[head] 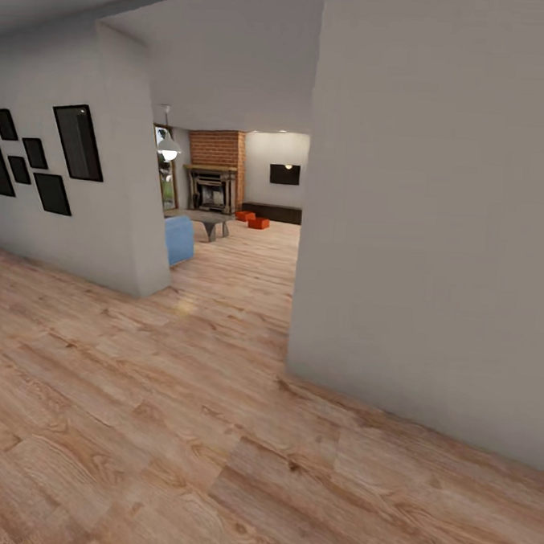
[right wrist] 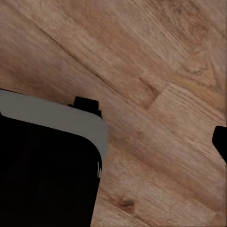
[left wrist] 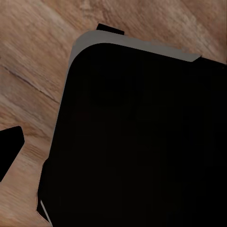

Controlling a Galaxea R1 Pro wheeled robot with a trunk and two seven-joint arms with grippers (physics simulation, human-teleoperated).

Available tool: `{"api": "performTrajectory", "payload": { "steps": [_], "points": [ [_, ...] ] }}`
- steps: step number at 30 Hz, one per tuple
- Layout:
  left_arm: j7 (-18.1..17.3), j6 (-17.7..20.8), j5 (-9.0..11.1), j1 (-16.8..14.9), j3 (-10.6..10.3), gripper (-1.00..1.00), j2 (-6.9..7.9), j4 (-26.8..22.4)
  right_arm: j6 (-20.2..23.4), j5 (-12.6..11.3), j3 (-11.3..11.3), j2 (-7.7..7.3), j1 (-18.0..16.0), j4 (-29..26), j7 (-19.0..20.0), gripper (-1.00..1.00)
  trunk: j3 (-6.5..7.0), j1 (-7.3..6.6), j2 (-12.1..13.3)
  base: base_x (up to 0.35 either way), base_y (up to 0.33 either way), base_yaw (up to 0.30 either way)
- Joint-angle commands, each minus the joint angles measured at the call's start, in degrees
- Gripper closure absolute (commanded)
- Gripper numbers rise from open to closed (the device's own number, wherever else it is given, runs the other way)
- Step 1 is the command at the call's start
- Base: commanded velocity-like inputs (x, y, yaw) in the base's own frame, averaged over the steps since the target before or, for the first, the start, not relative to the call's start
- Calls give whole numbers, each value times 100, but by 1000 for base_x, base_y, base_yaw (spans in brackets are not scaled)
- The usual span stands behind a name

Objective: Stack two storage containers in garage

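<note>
En route; two storage containers [head: 252, 219] far ahead in the living room.
We expect light, rigid bins; grip opposite rims two-handed. End effector states: cannot tell.

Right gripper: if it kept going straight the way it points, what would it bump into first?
Most likely the light wood plank floor. The right wrist view looks along the fingers onto bare planks, with the robot's dark base off to one side. How far away the floor is, I cannot tell.
</note>
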Motion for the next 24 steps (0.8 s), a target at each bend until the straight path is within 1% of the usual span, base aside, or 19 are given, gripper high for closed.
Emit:
{"api": "performTrajectory", "payload": {
  "steps": [1, 24],
  "points": [
    [-1, -12, 25, -1, -1, -100, 0, -2, -24, 54, 16, 1, -7, 16, -33, -100, -5, 3, -2, 326, 0, 300],
    [-1, -12, 23, -1, -1, -100, 0, -2, -37, 38, 8, 19, -6, 16, -39, -100, -5, 3, -2, 326, 0, 300]
  ]
}}
